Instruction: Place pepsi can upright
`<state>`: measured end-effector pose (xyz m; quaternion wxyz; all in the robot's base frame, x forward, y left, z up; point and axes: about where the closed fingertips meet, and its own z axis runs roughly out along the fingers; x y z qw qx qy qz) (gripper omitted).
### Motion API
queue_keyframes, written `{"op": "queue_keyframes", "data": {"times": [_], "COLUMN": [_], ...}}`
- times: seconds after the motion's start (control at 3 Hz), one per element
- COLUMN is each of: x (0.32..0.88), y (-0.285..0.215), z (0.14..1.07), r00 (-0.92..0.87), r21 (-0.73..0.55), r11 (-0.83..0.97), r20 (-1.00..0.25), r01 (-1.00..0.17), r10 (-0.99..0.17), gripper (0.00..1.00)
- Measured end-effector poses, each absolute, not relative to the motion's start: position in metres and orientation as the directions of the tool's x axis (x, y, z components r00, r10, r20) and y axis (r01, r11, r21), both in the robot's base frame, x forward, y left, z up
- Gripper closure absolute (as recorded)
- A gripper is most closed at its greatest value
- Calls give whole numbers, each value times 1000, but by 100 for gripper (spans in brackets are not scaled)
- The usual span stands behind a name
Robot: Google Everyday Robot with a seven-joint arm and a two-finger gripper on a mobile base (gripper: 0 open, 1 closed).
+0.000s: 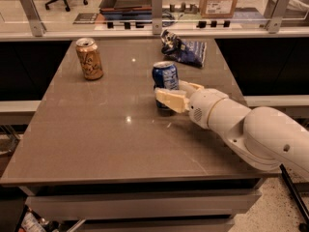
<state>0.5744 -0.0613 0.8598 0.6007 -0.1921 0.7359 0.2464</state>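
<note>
The pepsi can (164,74), blue with white markings and a silver top, stands upright on the grey-brown table (106,144), right of the middle. My gripper (168,89) reaches in from the right, low over the table. It is opening around the lower half of the can. One cream finger (170,100) lies across the can's front and the other finger (189,85) sits at its right rear side. The can's base shows below the finger in front.
A gold-tan can (90,58) stands upright at the back left of the table. A dark blue foil snack bag (186,50) lies at the back right, just behind the pepsi can. A glass barrier with metal posts (156,6) runs along the far edge.
</note>
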Motion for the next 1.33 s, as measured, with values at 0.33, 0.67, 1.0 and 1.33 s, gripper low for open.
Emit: {"op": "queue_keyframes", "data": {"times": [0.33,0.67,1.0,1.33], "x": [574,574,574,574], "y": [-59,-58,-56,-56], "z": [860,861,861,861], "r00": [-204,-203,-203,-203], "r21": [131,130,130,130], "r11": [803,801,800,800], "r20": [-979,-979,-979,-979], "r01": [-581,-584,-586,-586], "r10": [12,11,10,10], "gripper": [36,13,0,0]}}
